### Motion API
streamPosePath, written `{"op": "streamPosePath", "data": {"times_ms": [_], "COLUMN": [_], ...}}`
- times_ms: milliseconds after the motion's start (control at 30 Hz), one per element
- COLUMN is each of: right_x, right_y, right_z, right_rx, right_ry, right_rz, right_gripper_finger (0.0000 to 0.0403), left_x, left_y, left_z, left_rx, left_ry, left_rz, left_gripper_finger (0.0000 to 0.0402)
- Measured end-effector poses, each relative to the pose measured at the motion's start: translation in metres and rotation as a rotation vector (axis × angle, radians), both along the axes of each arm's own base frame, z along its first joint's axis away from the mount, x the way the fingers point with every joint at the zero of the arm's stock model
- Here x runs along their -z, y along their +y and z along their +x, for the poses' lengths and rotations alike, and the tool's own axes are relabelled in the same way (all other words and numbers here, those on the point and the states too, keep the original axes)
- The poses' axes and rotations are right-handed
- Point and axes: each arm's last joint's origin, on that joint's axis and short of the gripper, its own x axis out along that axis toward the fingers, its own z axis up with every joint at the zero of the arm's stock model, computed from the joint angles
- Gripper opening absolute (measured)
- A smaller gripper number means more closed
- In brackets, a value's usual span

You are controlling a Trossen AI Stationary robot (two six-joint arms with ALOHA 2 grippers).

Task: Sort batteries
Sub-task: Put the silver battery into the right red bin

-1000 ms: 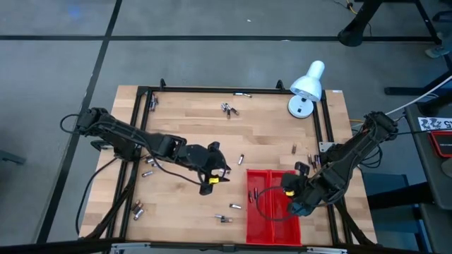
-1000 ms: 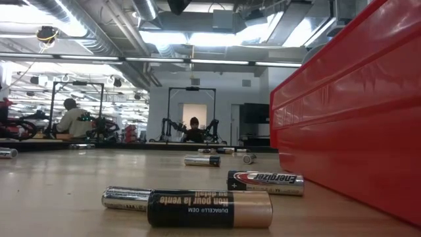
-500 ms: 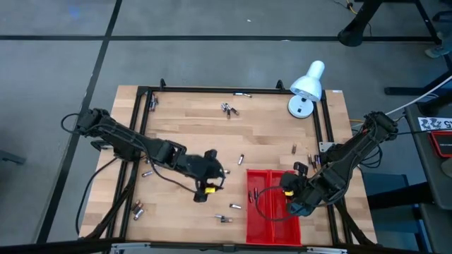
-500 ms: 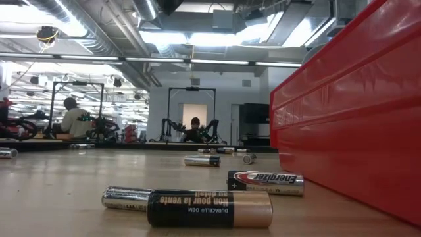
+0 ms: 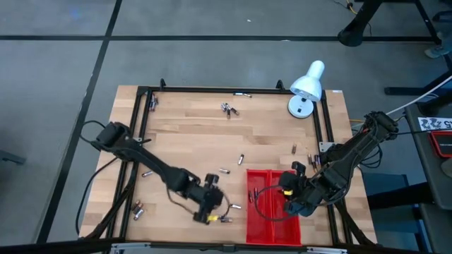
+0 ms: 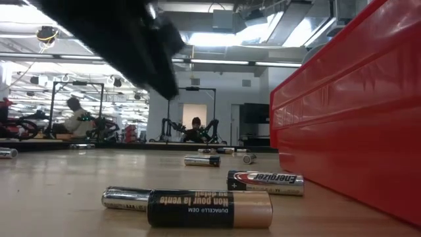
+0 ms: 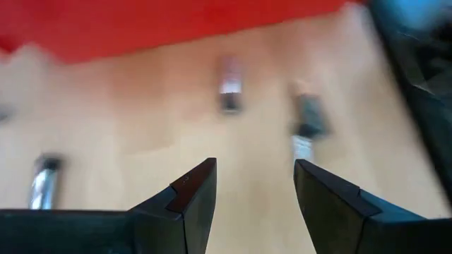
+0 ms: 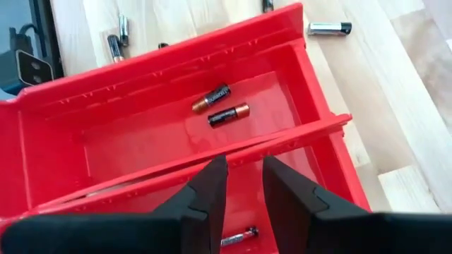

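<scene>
batteries (image 7: 229, 92) | blurred, apparently ahead of open left pincer (image 7: 254, 187)

A white desk lamp (image 5: 305, 90) stands at the table's (image 5: 191, 144) far corner (right side) — a red tray (image 5: 272, 229) sits nearer.

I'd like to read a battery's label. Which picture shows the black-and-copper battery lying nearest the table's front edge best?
The low view: the black-and-copper cylindrical battery fills the foreground and its lettering shows. From above it is only a speck I can't pick out for sure; the left wrist view is blurred, and the right wrist view looks into the red plastic tray.
</scene>
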Motion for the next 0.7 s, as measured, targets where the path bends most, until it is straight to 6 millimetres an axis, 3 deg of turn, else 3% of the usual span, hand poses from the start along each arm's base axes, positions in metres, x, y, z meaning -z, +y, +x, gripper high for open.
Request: {"op": "streamPosePath", "data": {"times_ms": [233,433,567,700], "right_x": [-0.005,-0.009,-0.011,-0.010], "right_y": [0.006,0.008,0.010,0.009], "right_z": [0.008,0.013,0.014,0.014], "right_rx": [-0.054,-0.031,-0.012,0.008], "right_ry": [-0.108,-0.194,-0.215,-0.210], "right_rz": [0.012,0.009,0.037,0.047], "right_gripper_finger": [0.0095,0.0095,0.0095,0.0095], "left_x": [-0.005,0.011,0.022,0.033], "left_y": [0.059,0.113,0.130,0.133], "left_z": [0.024,0.033,0.031,0.029], "left_rx": [-0.163,-0.115,-0.072,-0.033], "left_ry": [-0.036,0.060,0.093,0.088], "left_rz": [0.018,0.053,0.025,0.011], "left_gripper_finger": [0.0178,0.0178,0.0178,0.0178]}}
